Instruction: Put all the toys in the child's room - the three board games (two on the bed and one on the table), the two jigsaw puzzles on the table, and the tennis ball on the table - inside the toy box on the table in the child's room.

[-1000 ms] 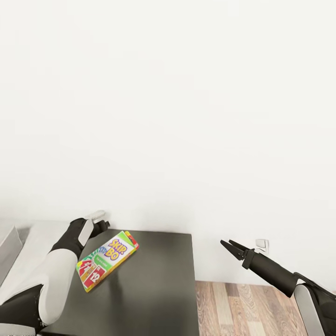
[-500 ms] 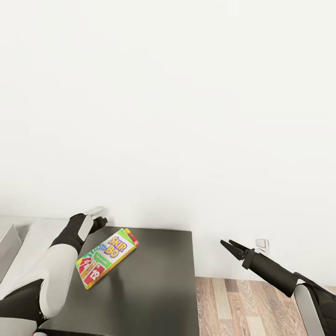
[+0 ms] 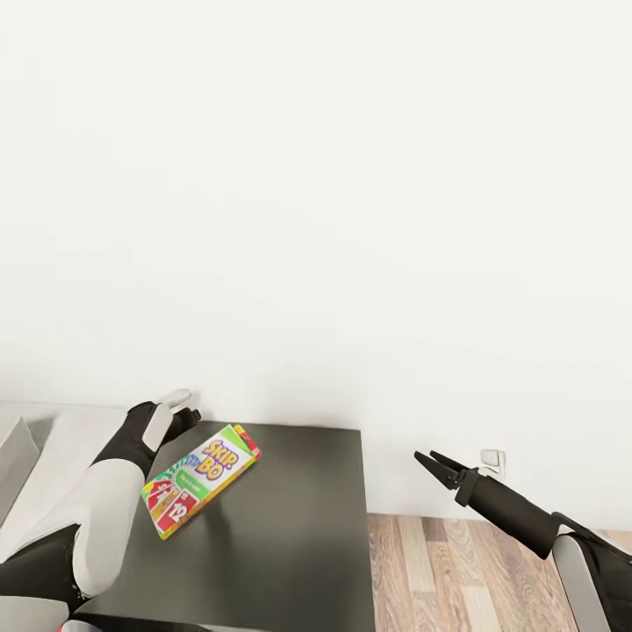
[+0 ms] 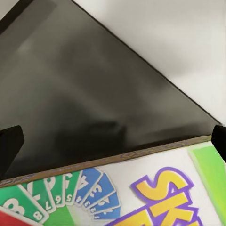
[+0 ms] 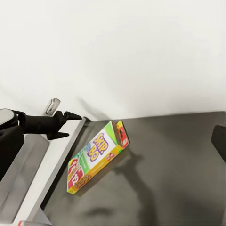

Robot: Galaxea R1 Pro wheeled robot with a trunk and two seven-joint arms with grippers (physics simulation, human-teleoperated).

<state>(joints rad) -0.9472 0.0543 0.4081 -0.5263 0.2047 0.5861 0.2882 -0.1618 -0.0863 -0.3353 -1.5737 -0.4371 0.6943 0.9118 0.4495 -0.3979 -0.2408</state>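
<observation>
**Child's room, view along the dark-grey-topped side unit.** The white wall rises behind the side unit. Light wood-plank floor lies on the unit's right, and a pale surface adjoins its left edge.

The left arm reaches over the unit's left rear corner. Beside it, the Skip-Bo board game lies at an angle on the top. It appears to be resting on the unit rather than carried.

In the wrist view, the left gripper's fingers stand wide apart at either end of the box's upper edge. Whether they press on it cannot be told.

The right gripper hovers off the unit's right side, over the floor. Its fingers are parted and hold nothing; it is probably kept clear as a spare. The arm's own wrist camera sits just behind it.

The toy box is presumably the next destination.
</observation>
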